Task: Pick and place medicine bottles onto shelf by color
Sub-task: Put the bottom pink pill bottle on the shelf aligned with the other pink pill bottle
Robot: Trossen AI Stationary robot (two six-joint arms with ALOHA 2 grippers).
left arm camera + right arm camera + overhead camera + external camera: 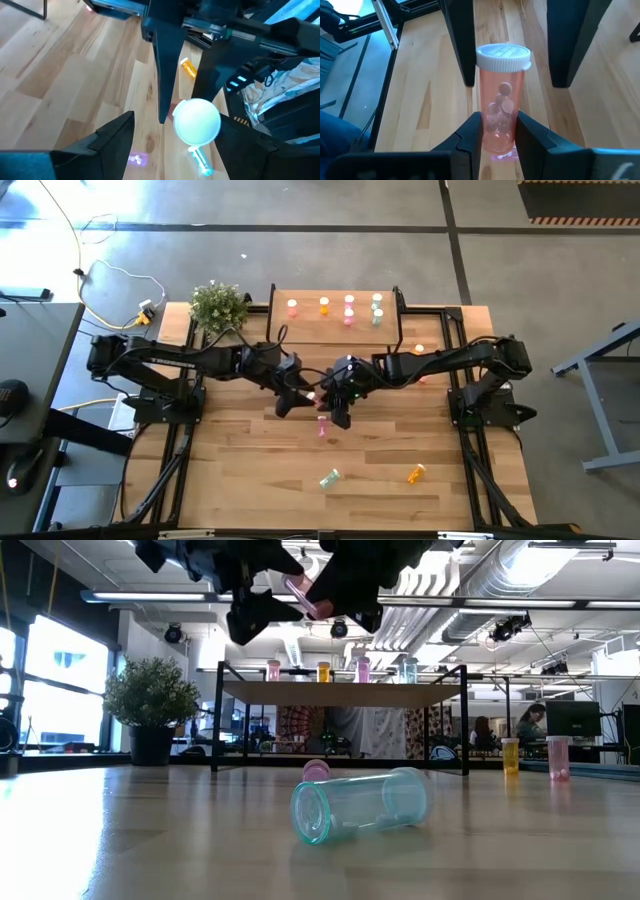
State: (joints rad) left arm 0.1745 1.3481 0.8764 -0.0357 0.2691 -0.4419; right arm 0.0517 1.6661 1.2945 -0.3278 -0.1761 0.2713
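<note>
No readable text, labels, brands, numbers or signs on anything in view

Both arms reach in over table centre, raised off the surface, tips nearly meeting: right gripper clamped tight on a held item, left gripper spread wide just opposite, fingers either side of it.

Potted plant at far left corner of wooden surface, upright. Yellow cable trails on grey floor beyond left edge. Low view: person seated at monitor, far right background.
</note>
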